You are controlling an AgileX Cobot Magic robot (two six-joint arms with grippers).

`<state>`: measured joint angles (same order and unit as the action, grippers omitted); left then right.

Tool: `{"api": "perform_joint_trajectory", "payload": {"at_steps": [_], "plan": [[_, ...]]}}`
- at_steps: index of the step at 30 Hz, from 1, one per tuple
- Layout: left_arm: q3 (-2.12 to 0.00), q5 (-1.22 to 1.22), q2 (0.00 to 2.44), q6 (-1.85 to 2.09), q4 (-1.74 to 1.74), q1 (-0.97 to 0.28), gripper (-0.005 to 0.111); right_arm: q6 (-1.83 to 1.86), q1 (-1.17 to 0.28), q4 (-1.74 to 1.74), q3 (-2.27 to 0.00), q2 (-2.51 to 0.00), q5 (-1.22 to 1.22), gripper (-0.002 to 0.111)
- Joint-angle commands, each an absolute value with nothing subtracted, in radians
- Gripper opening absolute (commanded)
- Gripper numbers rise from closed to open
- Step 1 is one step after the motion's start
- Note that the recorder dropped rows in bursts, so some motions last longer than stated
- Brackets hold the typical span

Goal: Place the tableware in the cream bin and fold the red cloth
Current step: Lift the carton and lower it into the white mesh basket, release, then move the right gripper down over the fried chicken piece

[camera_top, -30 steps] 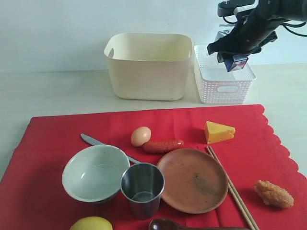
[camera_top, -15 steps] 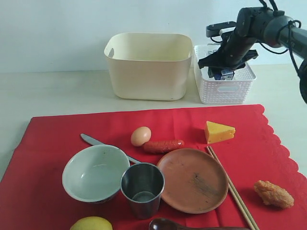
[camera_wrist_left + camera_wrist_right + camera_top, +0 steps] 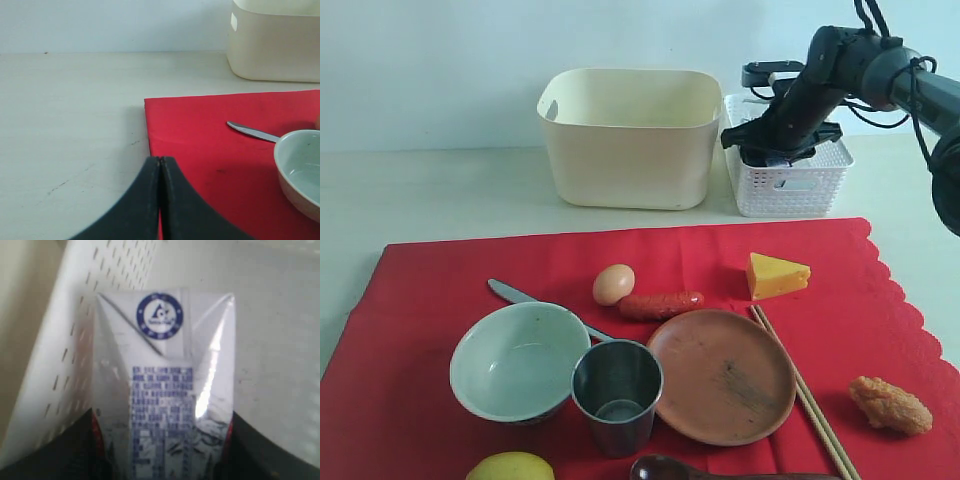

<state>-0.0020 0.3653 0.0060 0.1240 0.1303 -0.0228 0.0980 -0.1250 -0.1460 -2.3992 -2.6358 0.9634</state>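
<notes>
The red cloth (image 3: 440,290) lies flat on the table and carries the pale green-white bowl (image 3: 518,360), steel cup (image 3: 616,392), brown plate (image 3: 722,375), chopsticks (image 3: 805,395), knife (image 3: 515,294) and dark spoon (image 3: 670,469). Behind the cloth stands the cream bin (image 3: 630,140), with nothing visible inside. My right gripper (image 3: 775,140) is down inside the white lattice basket (image 3: 785,185), shut on the blue-white milk carton (image 3: 162,385). My left gripper (image 3: 159,160) is shut on nothing, high over the cloth's left edge (image 3: 148,125), and does not show in the exterior view.
Foods sit among the tableware: an egg (image 3: 613,284), a sausage (image 3: 660,304), a cheese wedge (image 3: 777,275), a lemon (image 3: 510,467) at the front edge and a fried piece (image 3: 890,405) at the right. Bare pale table surrounds the cloth.
My right gripper has come down and slightly left with the milk carton, from above the white basket to inside it. The tableware has not moved.
</notes>
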Motion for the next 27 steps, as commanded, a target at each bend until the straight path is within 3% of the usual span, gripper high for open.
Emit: {"api": "perform_joint_trajectory", "payload": {"at_steps": [1,6,15,27], "plan": [[0.000,0.356,0.000,0.122,0.134,-0.020,0.000,0.102,-0.121,-0.150,-2.413,-2.631,0.969,0.020],[0.000,0.356,0.000,0.122,0.134,-0.020,0.000,0.094,-0.121,-0.132,-2.413,-2.631,0.978,0.044],[0.000,0.356,0.000,0.122,0.134,-0.020,0.000,0.075,-0.121,-0.130,-2.416,-2.618,1.004,0.068],[0.000,0.356,0.000,0.122,0.134,-0.020,0.000,0.075,-0.121,-0.027,-2.416,-2.475,1.157,0.072]]}}
